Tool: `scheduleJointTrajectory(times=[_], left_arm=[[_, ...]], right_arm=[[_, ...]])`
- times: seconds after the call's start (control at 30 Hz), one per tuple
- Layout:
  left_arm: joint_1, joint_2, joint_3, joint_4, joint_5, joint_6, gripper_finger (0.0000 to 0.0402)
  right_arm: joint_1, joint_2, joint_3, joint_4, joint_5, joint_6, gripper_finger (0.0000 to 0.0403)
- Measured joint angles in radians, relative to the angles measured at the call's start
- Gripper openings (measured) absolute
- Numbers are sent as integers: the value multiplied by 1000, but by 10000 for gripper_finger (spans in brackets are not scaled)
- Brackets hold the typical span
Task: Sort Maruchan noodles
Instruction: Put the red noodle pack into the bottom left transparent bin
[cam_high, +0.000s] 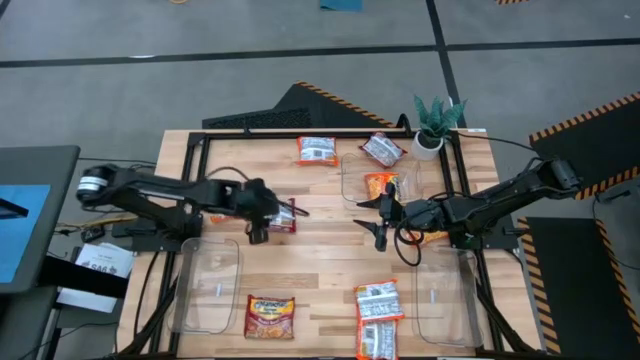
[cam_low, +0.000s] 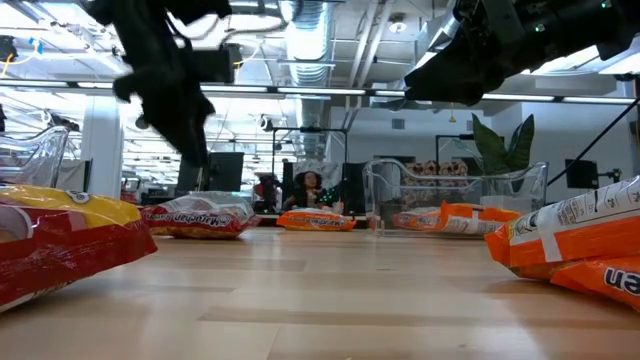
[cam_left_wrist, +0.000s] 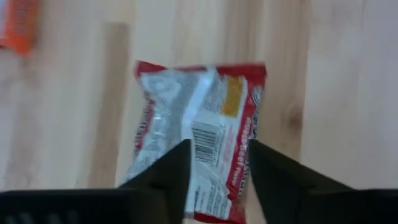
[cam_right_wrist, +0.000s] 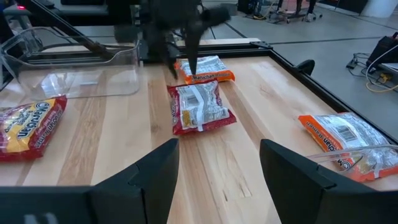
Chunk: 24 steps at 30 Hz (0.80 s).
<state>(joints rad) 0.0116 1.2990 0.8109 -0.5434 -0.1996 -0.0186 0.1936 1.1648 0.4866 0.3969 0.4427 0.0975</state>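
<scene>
- Left gripper (cam_high: 258, 235) fingers (cam_left_wrist: 168, 180) stand partly apart above a red-and-silver noodle packet (cam_left_wrist: 196, 134), gripping nothing.
- The packet lies flat mid-tabletop (cam_high: 320, 275), long axis running along the fingers' reach.
- Right gripper (cam_high: 381, 236) fingers spread wide, empty.

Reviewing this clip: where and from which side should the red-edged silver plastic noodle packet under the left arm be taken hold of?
The red-edged silver noodle packet lies flat on the wooden table, seam and barcode up, clear of other packets. Probably best from straight above, pinching across its narrow width near the middle, where the left gripper hangs with fingers apart. The right gripper waits open nearby.
</scene>
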Motion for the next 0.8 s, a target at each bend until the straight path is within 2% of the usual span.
scheduleJointTrajectory(times=[0.1, 0.17, 0.27, 0.37, 0.47, 0.57, 0.67, 0.8], left_arm=[[0, 93, 37, -11, 0, 90, 198], [0, 135, 77, -39, -43, 120, 226], [1, 166, 143, -82, -95, 151, 258], [20, 178, 177, -112, -66, 139, 280], [61, 177, 182, -145, 28, 110, 294], [106, 177, 181, -170, 34, 111, 298], [141, 195, 168, -108, 82, 117, 298], [152, 294, 165, -117, 98, 156, 298]], right_arm=[[0, 0, 0, -1, 0, 0, 248], [0, 0, 0, -2, 0, 0, 248], [0, 0, 0, -3, 0, 0, 248], [0, 0, 0, -7, 0, 0, 248], [0, 0, 0, -11, 0, 0, 248], [0, 0, 0, -15, 0, 0, 248], [0, 0, 0, -22, 1, 0, 248], [0, 0, 0, -27, 3, 0, 248]])
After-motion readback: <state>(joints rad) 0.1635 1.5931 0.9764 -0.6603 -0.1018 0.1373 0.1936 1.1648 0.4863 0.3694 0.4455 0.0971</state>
